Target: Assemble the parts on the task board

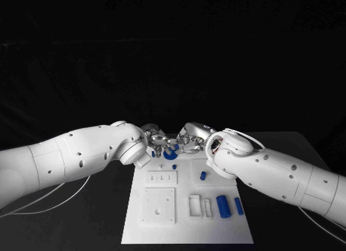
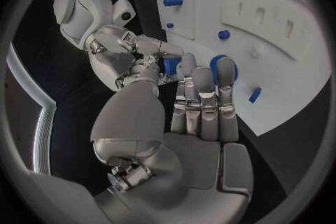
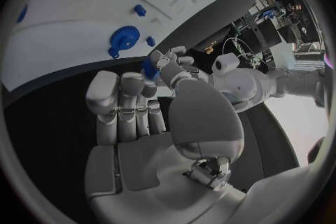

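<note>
Meeting at the far edge of the white board (image 1: pixel 188 219): your left robot hand (image 1: pixel 152 140) and right robot hand (image 1: pixel 189 141). Right pinches a small blue part (image 3: pixel 149 69), seemingly for handover; left's grasp unclear. Blue gear (image 1: pixel 170 155) sits below.

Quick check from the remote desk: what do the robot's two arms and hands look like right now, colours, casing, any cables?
Both arms are smooth white shells with rounded joints and small dark screw holes. The left hand and right hand are silver metal with segmented fingers and grey flat palm plates. Thin pale cables trail under the left arm; a white cable loop arches over the right wrist.
</note>
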Controlling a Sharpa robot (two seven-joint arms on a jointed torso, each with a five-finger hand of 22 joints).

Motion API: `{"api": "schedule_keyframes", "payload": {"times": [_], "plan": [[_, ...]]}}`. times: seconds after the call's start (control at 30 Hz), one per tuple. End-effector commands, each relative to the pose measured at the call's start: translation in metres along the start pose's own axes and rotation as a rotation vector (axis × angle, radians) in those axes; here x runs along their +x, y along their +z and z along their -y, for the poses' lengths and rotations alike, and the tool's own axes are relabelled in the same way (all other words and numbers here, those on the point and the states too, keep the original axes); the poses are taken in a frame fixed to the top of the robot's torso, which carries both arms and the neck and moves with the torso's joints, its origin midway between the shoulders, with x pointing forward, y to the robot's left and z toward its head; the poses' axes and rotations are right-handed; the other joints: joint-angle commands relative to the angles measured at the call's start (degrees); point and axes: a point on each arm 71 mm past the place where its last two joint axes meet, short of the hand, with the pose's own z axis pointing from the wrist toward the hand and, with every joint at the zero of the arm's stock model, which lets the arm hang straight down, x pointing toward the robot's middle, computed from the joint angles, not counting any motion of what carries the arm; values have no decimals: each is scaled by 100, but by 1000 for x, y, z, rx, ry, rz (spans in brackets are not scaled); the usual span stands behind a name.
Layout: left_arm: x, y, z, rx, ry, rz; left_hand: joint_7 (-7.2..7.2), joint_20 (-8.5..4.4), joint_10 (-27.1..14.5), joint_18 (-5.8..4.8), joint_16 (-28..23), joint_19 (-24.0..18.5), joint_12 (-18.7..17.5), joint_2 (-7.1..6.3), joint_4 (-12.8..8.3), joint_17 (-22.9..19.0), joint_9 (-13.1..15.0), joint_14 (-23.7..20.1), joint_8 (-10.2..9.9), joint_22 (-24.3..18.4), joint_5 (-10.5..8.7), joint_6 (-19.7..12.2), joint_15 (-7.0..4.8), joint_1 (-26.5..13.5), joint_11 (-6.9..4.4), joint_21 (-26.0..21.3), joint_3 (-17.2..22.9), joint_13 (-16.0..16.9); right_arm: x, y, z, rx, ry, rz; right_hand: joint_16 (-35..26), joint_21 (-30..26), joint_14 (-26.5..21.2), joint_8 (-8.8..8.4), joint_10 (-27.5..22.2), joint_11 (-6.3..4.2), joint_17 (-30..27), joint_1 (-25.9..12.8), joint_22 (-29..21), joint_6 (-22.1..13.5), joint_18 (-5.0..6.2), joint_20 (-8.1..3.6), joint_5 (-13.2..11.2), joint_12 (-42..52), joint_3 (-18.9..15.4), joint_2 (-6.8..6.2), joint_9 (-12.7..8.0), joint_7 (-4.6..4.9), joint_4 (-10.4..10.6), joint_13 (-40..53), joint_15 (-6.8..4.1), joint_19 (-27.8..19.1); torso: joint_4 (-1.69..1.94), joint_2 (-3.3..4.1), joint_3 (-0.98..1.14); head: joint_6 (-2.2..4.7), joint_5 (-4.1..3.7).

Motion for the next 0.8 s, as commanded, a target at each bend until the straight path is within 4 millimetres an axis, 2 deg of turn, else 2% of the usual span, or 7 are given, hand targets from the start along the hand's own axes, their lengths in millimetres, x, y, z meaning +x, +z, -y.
{"api": "schedule_keyframes", "payload": {"times": [0.03,0.1,0.23,0.4,0.43,0.57,0.8], "plan": [[3,0,2,-4,15,-9,-9,-32,181,-51,39,-6,3,187,-214,-16,-8,-12,-28,23,123,-59,-44,102,-35,8,-81,15,3,0,-4,-11,-15,-19,-20,3,-2,16,-17,-33,0,40,680,61,-41,-45,39,-25,13,5,95,-31,19,2,-26,306,2,-1,-4,-6,1],[3,0,2,-3,17,-14,-24,-32,178,-50,45,-10,-3,290,-332,-25,-30,-15,-28,33,177,-62,-44,154,-43,6,-125,17,3,0,-4,-11,-15,-20,-20,3,-2,16,-17,-33,0,40,680,61,-41,-45,39,-25,13,5,95,-31,19,2,-26,306,0,1,-3,-9,7],[5,0,3,-3,19,-22,-40,-35,169,-54,49,-14,-34,499,-596,-35,-119,-24,-33,44,495,-87,-49,374,-49,-4,-215,1,4,0,-4,-11,-16,-23,-25,-1,-2,17,-14,-33,1,44,680,63,-38,-45,46,-22,8,4,98,-32,30,6,-26,308,-2,0,-1,-12,7],[5,0,3,-2,20,-28,-54,-40,172,-61,49,-19,-71,638,-784,-41,-208,-31,-33,57,801,-105,-50,565,-53,-9,-207,-27,4,0,-4,-9,-18,-26,-33,9,-3,16,-17,-33,-5,46,682,60,-38,-45,51,-25,8,4,98,-32,31,5,-26,310,-2,-1,-4,-21,4],[6,0,3,-1,20,-29,-57,-42,168,-62,47,-23,-89,682,-858,-44,-241,-35,-36,61,964,-124,-51,642,-50,-12,-180,-40,4,0,-4,-8,-18,-27,-33,9,-3,16,-17,-33,-5,46,682,60,-38,-45,51,-25,8,4,98,-32,31,5,-26,310,-1,-1,-4,-24,1],[6,0,2,-1,21,-35,-53,-36,164,-61,46,-32,-128,697,-968,-46,-310,-46,-36,72,1124,-150,-46,704,-47,-15,-110,-71,5,0,-3,-6,-20,-27,-33,9,-3,16,-17,-33,-5,46,682,60,-38,-45,51,-25,8,4,98,-32,31,5,-26,310,4,-3,-3,-29,-3],[9,0,3,0,26,-53,-46,-30,157,-59,42,-38,-173,650,-1040,-51,-390,-53,-39,84,1141,-155,-38,663,-38,-22,-86,-108,5,1,-3,-5,-21,-28,-35,14,-1,16,-16,-33,-3,51,684,60,-37,-44,57,-23,4,2,100,-31,34,8,-26,312,1,-3,-5,-35,1]]}}
